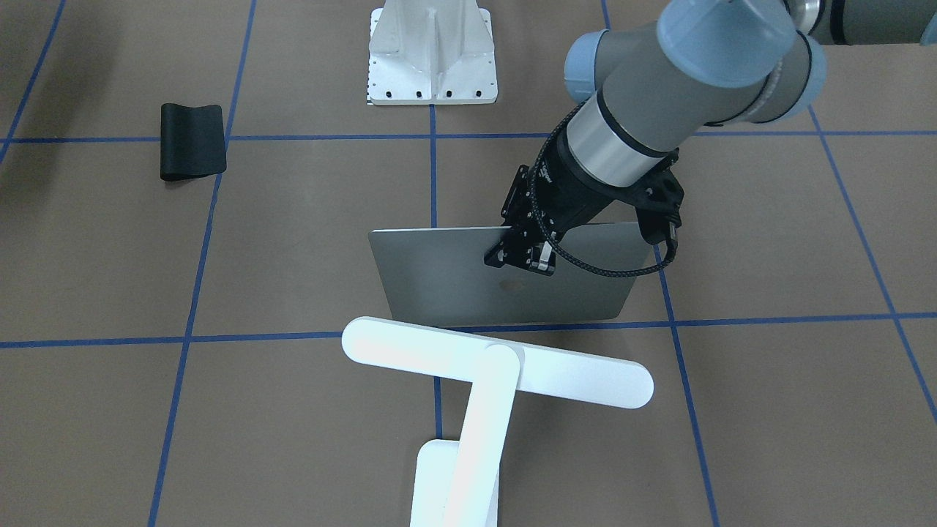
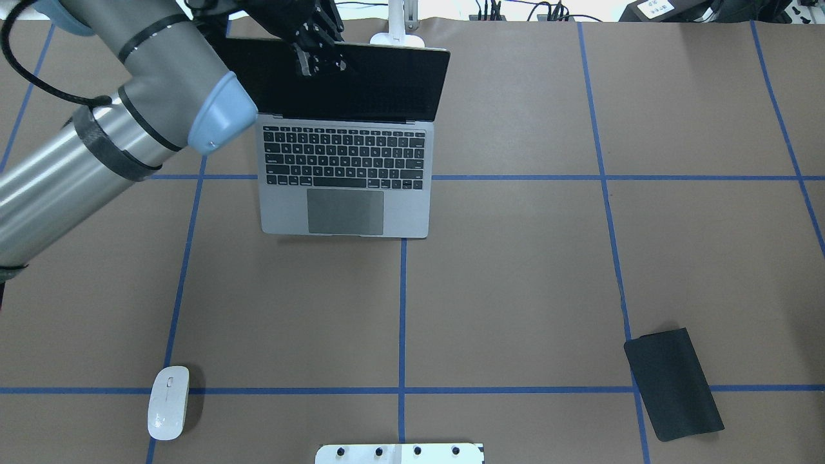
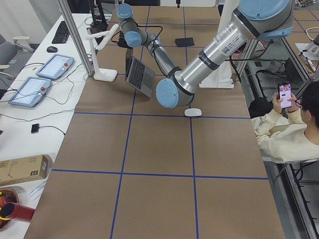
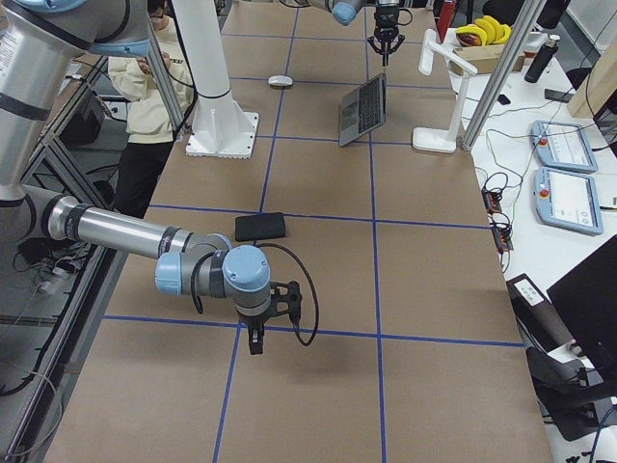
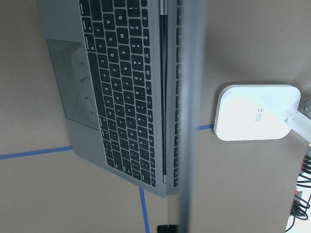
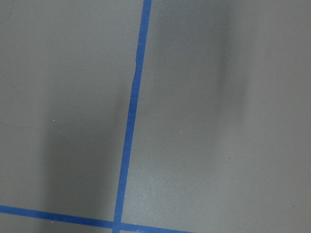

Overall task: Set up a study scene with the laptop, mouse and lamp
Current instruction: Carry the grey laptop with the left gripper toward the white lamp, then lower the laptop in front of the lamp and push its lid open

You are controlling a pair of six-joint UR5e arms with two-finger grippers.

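Left gripper (image 1: 521, 260) seems clamped on the top edge of the laptop (image 2: 345, 161) lid, likely setting the screen angle, laptop standing open with the lamp (image 1: 498, 369) just behind it and the mouse (image 2: 169, 403) well apart, untouched; right gripper (image 4: 254, 340) hangs idle, its jaws wide open.

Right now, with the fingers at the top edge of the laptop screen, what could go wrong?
1. The left fingers are at the top edge of the laptop lid. Pushing it further back may swing the lid into the lamp, which stands close behind it.
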